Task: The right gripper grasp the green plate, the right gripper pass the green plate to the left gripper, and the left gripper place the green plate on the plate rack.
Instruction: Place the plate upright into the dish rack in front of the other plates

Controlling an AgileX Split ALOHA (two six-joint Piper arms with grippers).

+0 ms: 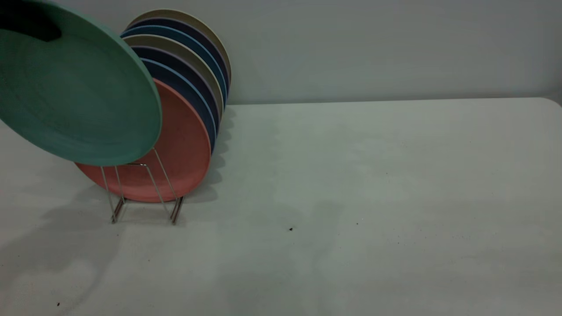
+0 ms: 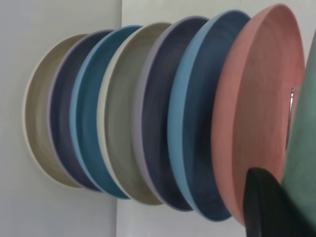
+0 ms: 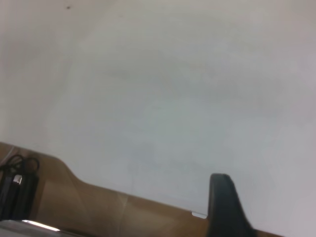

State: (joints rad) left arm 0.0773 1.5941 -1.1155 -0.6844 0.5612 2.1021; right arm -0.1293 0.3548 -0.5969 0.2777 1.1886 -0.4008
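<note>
Left end effector (image 1: pixel 30 27) grips the green plate (image 1: pixel 74 87), tilted above the plate rack (image 1: pixel 145 193)

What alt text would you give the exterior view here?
A green plate hangs tilted in the air at upper left, held at its top edge by the left gripper, just in front of a wire plate rack already holding a pink plate and several blue and beige ones.

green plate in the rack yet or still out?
Out. The green plate hangs tilted above the plate rack's front dividers, held by the left gripper.
</note>
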